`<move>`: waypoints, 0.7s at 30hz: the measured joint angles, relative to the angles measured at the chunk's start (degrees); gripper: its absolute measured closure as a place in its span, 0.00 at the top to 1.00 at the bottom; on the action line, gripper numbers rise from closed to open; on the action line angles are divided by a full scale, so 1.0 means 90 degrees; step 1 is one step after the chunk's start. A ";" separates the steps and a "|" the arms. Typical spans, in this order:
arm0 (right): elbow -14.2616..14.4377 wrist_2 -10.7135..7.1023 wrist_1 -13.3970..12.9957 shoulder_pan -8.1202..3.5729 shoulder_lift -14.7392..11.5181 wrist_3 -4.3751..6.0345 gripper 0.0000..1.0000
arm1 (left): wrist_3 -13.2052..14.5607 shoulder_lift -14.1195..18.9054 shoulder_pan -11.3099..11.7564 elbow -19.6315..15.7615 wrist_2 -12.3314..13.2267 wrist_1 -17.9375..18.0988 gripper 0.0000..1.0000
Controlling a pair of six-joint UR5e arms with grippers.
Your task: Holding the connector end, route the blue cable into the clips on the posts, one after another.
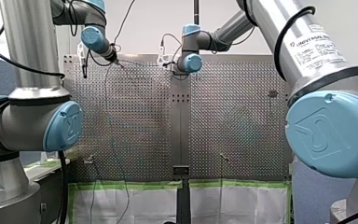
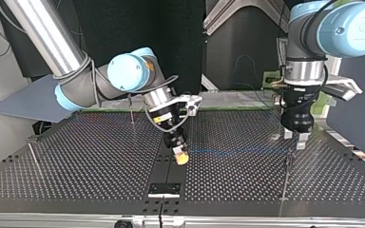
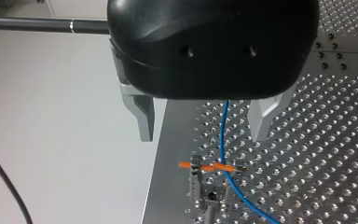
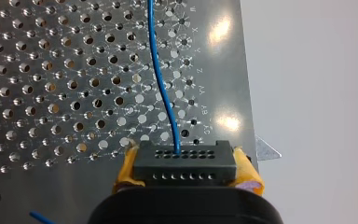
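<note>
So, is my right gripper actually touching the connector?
Touching. The right wrist view shows the black connector clamped between my right gripper's yellow pads, which press against its two sides.

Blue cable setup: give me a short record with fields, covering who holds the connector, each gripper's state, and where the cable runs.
Held end: black connector, clamped by the yellow pads of my right gripper
Other arm: my left gripper open, metal fingers either side of the blue cable, apart from it
Cable path: from the connector over the perforated table to an orange-marked clip
Seated in clip: cannot tell
</note>
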 joint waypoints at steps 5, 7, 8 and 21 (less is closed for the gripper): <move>0.0000 -0.0001 0.0002 0.0000 0.0004 0.0001 0.00 | 0.0035 -0.0017 -0.0046 0.0002 -0.0052 -0.0021 1.00; 0.0000 -0.0001 0.0003 0.0000 0.0004 0.0002 0.00 | 0.0038 -0.0027 -0.0065 0.0003 -0.0097 -0.0023 1.00; 0.0000 -0.0003 0.0002 0.0000 0.0005 0.0002 0.00 | 0.0039 -0.0029 -0.0073 0.0002 -0.0112 -0.0024 1.00; 0.0000 -0.0013 0.0025 -0.0032 0.0005 0.0011 0.00 | 0.0027 -0.0030 -0.0145 0.0000 -0.0219 -0.0024 1.00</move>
